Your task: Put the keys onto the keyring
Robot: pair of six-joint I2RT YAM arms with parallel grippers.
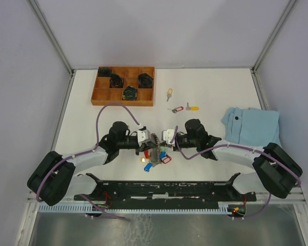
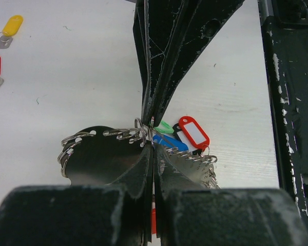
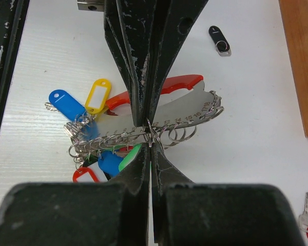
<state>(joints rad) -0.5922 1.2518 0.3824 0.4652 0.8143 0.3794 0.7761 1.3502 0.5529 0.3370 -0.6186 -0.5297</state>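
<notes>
Looking down from above, the left gripper [image 1: 149, 139] and right gripper [image 1: 160, 138] meet tip to tip on the keyring [image 1: 155, 155], while the loose keys [image 1: 176, 109] lie on the table well beyond both. The left wrist view shows that gripper clamped shut on a small wire loop of the keyring [image 2: 92, 154], with the other pinching the same spot from opposite. The right wrist view shows the same closed pinch. I'd reckon one gripper should hold firm while the other lets go to fetch a key, so the bunch doesn't shift.

Lab robot cell: white table [image 1: 210, 87], grey enclosure walls [image 1: 169, 31].
</notes>
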